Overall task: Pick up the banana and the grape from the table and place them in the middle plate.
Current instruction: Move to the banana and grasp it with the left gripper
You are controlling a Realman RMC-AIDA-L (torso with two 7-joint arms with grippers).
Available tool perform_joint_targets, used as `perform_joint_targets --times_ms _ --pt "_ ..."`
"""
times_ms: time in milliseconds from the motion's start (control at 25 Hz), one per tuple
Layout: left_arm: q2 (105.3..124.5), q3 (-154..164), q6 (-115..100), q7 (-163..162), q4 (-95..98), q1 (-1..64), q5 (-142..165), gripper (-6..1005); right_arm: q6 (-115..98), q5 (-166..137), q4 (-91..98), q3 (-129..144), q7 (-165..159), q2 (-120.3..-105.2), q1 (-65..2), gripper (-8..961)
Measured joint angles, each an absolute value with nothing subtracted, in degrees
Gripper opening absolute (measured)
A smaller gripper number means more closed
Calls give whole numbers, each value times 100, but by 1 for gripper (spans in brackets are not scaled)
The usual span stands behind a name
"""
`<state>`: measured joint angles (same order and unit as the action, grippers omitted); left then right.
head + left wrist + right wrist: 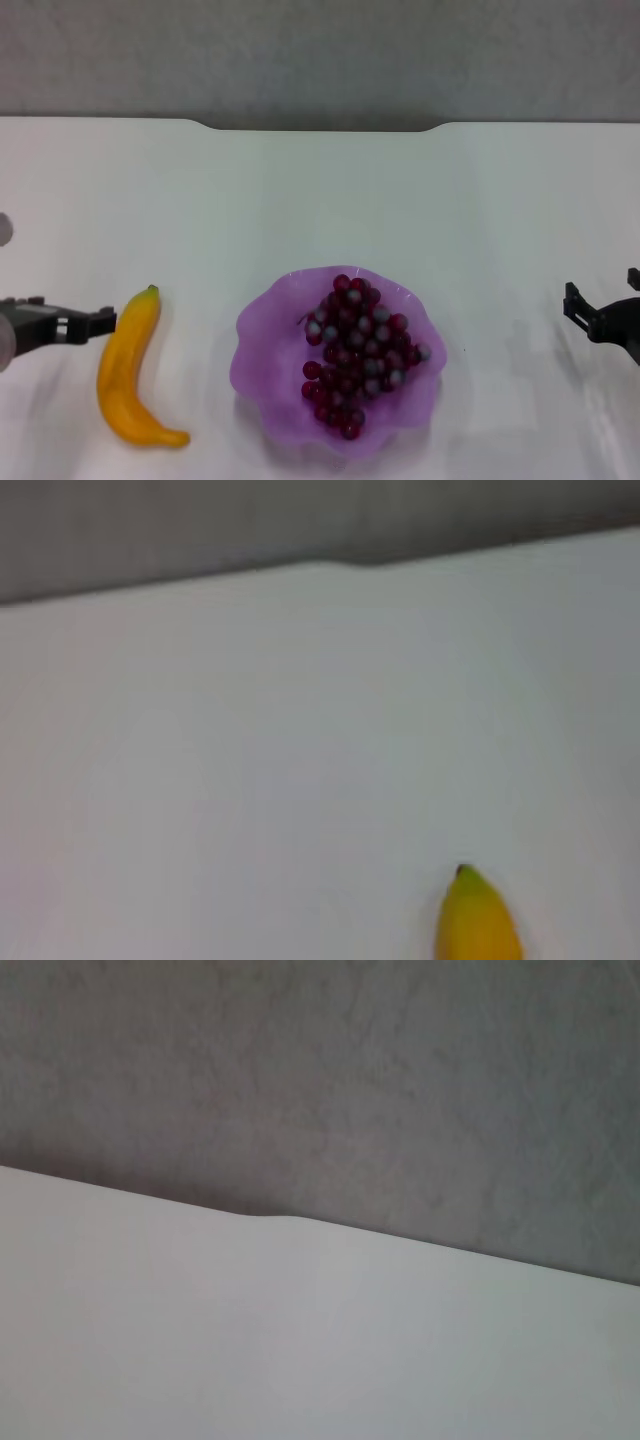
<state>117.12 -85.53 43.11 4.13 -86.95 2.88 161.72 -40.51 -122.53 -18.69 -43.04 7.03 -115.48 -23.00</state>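
Note:
The banana [130, 370] lies on the white table [320, 200] at the front left, its green stem tip pointing away from me. Its tip also shows in the left wrist view [478, 920]. The grape bunch [355, 352] lies inside the purple scalloped middle plate [258, 335] at the front centre. My left gripper [98, 323] is raised at the far left, right beside the banana's upper part and holding nothing. My right gripper [603, 300] is at the far right edge, open and empty, well away from the plate.
A grey wall [320, 50] runs behind the table's far edge, which has a shallow notch at its middle. The right wrist view shows only the tabletop [250, 1340] and the wall [350, 1080]. Bare table lies between plate and right gripper.

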Motion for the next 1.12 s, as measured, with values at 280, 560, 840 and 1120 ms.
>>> perform_joint_targets --times_ms 280,560,840,1120 --pt "11703 -8413 5144 -36 -8488 790 16427 794 -4051 -12252 -1891 -4295 703 -11547 -2304 877" --pt "11708 -8271 5339 -338 -8124 1074 16437 792 -4052 -12252 -1901 -4236 704 -11540 -2337 877" --pt "11710 -8067 5182 -731 -7599 1443 16441 790 -4052 -12252 -1916 -4236 703 -11546 -2344 878" --pt "11704 -8041 4896 -919 -7125 1594 16445 788 -4052 -12252 -1965 -4227 703 -11549 -2355 878"
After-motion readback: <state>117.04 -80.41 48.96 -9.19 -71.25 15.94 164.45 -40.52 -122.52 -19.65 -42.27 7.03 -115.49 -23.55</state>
